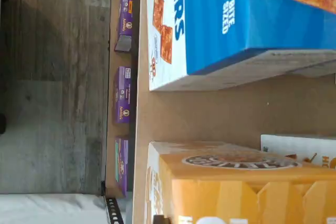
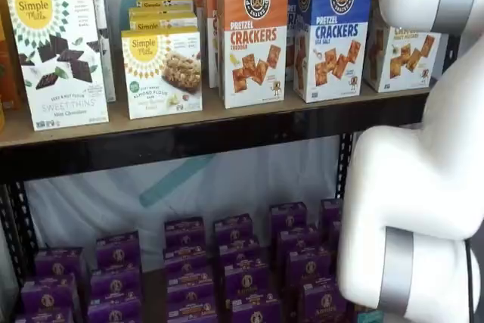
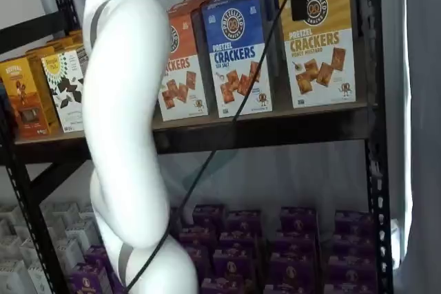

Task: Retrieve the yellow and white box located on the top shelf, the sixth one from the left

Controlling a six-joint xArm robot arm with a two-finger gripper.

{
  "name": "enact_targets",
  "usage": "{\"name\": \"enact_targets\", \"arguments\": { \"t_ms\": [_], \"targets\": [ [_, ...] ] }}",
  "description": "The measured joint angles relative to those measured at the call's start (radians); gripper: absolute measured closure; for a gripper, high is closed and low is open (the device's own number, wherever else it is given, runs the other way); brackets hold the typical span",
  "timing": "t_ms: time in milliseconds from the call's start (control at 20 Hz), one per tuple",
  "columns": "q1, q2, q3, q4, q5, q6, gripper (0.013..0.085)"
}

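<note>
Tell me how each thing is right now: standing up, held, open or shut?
Yellow box: upright on the top shelf, not held.
Blue box: upright beside it, apart.
Orange box: upright at the shelf front.
Tool: hangs before the yellow box's top; open or shut, can't tell.
Purple boxes: standing in rows below.

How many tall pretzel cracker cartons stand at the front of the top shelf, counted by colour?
Orange and white pretzel cracker carton: 1
Blue and white pretzel cracker carton: 1
Yellow and white pretzel cracker carton: 1
Total: 3
</note>
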Motion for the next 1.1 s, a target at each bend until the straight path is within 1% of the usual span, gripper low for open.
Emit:
{"name": "enact_targets", "arguments": {
  "t_ms": [300, 400, 650, 900, 1100],
  "targets": [
    [-0.001, -0.005, 0.005, 0.002, -0.002, -0.001, 0.0330],
    [-0.004, -0.008, 0.008, 0.006, 0.000, -0.002, 0.0410],
    [-0.015, -0.016, 0.009, 0.005, 0.013, -0.011, 0.0410],
    [-0.050, -0.064, 0.055, 0.031, -0.002, -0.039, 0.0410],
    [-0.086, -0.102, 0.076, 0.057, 0.024, -0.061, 0.0410]
  ]
}}
